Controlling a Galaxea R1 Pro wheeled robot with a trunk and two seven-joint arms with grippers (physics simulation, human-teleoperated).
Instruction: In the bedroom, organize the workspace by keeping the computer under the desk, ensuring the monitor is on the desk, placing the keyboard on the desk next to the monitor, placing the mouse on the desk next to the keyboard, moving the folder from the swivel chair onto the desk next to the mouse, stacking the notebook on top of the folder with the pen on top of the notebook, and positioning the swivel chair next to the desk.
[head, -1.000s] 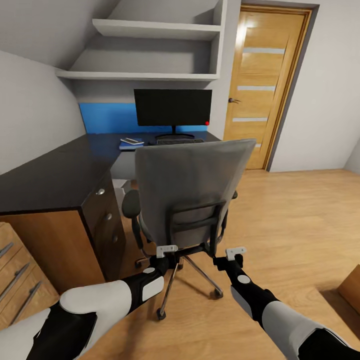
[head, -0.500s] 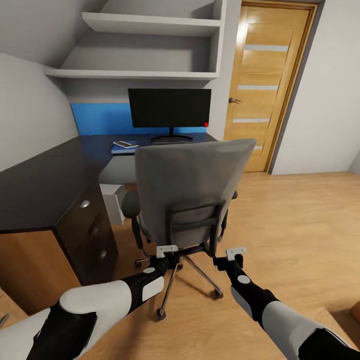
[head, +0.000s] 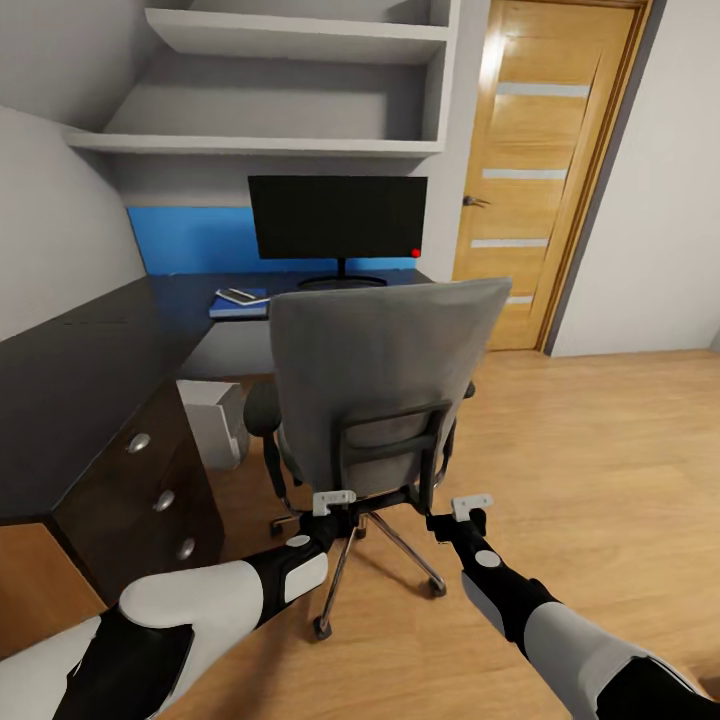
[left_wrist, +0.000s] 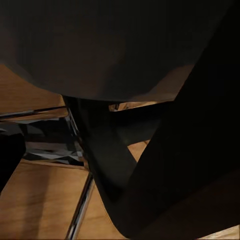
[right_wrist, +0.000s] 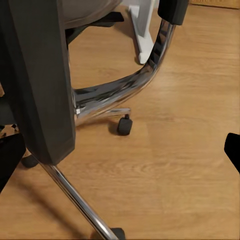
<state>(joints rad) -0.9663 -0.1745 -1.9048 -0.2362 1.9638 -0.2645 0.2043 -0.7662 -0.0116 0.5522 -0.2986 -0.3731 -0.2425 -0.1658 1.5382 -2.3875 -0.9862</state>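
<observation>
swivel chair (head: 385, 385): grey padded back on a black frame, chrome star base on castors; stands on the wood floor (head: 600, 470) facing the table (head: 90, 370), back toward the robot.
handling: judged bulky but free-rolling — likely to pivot or veer if pushed off-centre; the back padding looks soft, the frame stiff.
where to hold: the black back-frame uprights, low down, one end effector per side, for a straight even push.
left end effector (head: 334, 503): at the lower left of the back frame; grip state cannot be told, its wrist view is dark with chair parts close up.
right end effector (head: 472, 507): just beside the frame's lower right; cannot tell whether open or closed.
monitor (head: 338, 217): upright on the table.
folder (head: 238, 304): blue, on the table left of the monitor, small items on top — too small to identify.
computer (head: 215, 420): pale tower under the table.
</observation>
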